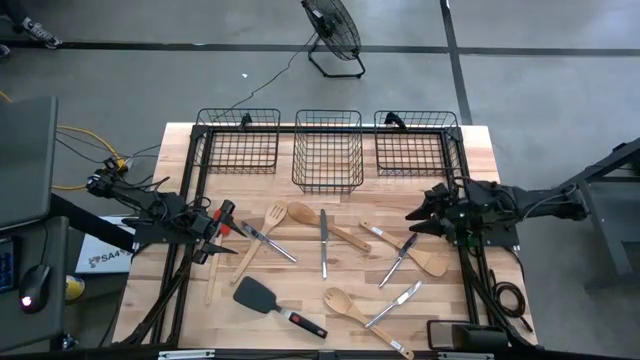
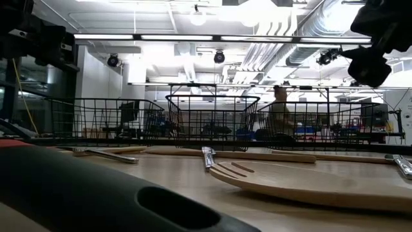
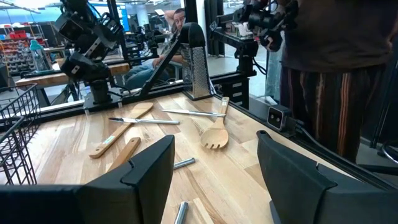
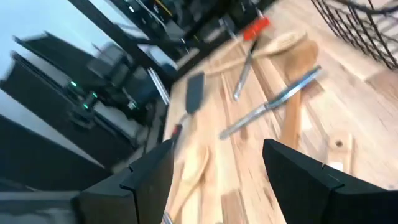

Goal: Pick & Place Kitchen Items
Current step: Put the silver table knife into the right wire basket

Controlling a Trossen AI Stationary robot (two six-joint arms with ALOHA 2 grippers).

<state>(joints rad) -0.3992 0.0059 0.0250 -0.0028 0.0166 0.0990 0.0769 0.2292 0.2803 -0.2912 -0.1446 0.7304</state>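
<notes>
Kitchen utensils lie flat across the wooden table. Among them are a slotted wooden fork (image 1: 262, 236), a wooden spoon (image 1: 322, 226), a silver knife (image 1: 323, 243), a black turner (image 1: 260, 295), another wooden spoon (image 1: 345, 303) and more cutlery (image 1: 397, 302). My left gripper (image 1: 218, 238) (image 3: 214, 144) is open, well above the table's left side, right beside the red-headed spatula (image 1: 225, 212). A metal piece (image 3: 181, 210) lies below its gap. My right gripper (image 1: 413, 222) (image 4: 217, 150) is open above the right side, near a silver knife (image 1: 401, 258) and a wooden spatula (image 1: 412, 251).
Three black wire baskets (image 1: 240, 142) (image 1: 328, 152) (image 1: 415, 143) stand in a row along the far edge. A black frame borders the table. A floor fan (image 1: 335, 35) stands beyond it. A person (image 3: 336, 74) stands close to the table's near right side.
</notes>
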